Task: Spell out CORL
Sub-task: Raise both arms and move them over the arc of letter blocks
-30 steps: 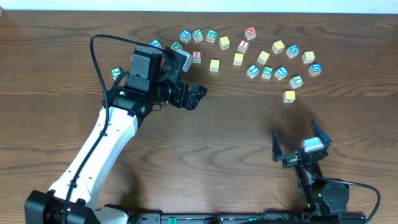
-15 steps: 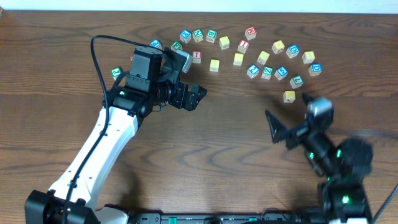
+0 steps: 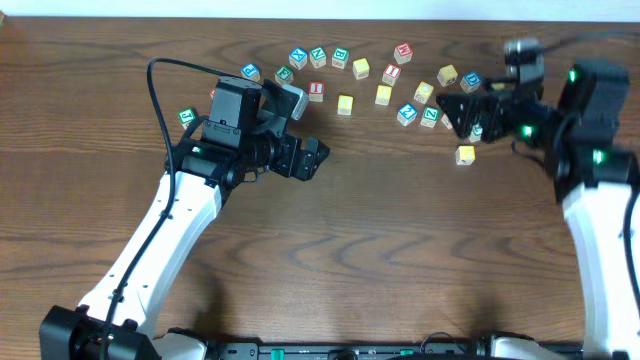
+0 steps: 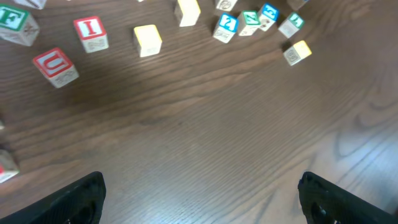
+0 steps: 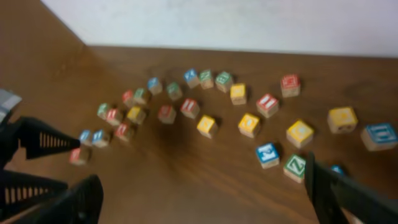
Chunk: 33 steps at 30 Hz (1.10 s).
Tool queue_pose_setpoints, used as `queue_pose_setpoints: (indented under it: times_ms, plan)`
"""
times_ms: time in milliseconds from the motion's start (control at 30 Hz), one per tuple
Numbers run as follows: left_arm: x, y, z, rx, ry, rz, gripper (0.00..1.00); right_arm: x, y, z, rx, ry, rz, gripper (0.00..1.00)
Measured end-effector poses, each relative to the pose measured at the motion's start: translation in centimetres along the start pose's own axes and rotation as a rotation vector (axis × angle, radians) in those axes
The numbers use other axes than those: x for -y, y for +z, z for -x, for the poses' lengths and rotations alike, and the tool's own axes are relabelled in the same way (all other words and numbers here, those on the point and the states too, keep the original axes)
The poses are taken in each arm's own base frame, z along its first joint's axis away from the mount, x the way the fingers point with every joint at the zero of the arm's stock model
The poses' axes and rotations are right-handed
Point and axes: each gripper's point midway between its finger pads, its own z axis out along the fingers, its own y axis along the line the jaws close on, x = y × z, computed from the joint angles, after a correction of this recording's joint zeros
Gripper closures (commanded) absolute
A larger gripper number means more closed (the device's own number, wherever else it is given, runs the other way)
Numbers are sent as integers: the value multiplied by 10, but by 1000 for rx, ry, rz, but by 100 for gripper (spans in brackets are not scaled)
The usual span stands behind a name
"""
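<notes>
Several wooden letter blocks (image 3: pixel 400 85) lie scattered in an arc along the back of the table; I cannot pick out C, O, R or L. My left gripper (image 3: pixel 305 128) hovers open beside the arc's left end. In its wrist view the gripper (image 4: pixel 202 199) has only bare wood between its fingers, with a red U block (image 4: pixel 57 66) and a red I block (image 4: pixel 90 34) ahead. My right gripper (image 3: pixel 475 118) hangs open over the right-hand blocks. In its wrist view the gripper (image 5: pixel 205 199) has a blue block (image 5: pixel 267 155) and a green Z block (image 5: pixel 294 167) near its right finger.
One green block (image 3: pixel 187 116) sits among others at the far left, behind the left arm. A lone yellow block (image 3: pixel 465 154) lies just in front of the right cluster. A white wall (image 5: pixel 249 25) rises behind the table's back edge.
My right arm has swung up from the table's front right to the back right, over the right-hand blocks, still open. The left arm has not moved.
</notes>
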Motion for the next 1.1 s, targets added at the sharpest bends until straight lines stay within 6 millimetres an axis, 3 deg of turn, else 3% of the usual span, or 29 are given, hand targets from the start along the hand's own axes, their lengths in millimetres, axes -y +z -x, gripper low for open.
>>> queue_pose_setpoints:
  times_ms: [267, 467, 700, 900, 1100]
  plan:
    - [-4, 0, 0, 0, -1, 25, 2, 23, 47, 8, -260, 127, 74, 1]
    - [-4, 0, 0, 0, 0, 26, 2, 43, 96, 6, -431, 70, -42, 1]
    - [-4, 0, 0, 0, 0, 25, 2, 66, 140, -24, -578, -28, -225, 1]
    - [-4, 0, 0, 1, 0, 25, 2, 110, 177, -61, -653, -46, -325, 1]
    - [-4, 0, 0, 1, 0, 25, 2, 122, 188, -68, -650, -46, -337, 1]
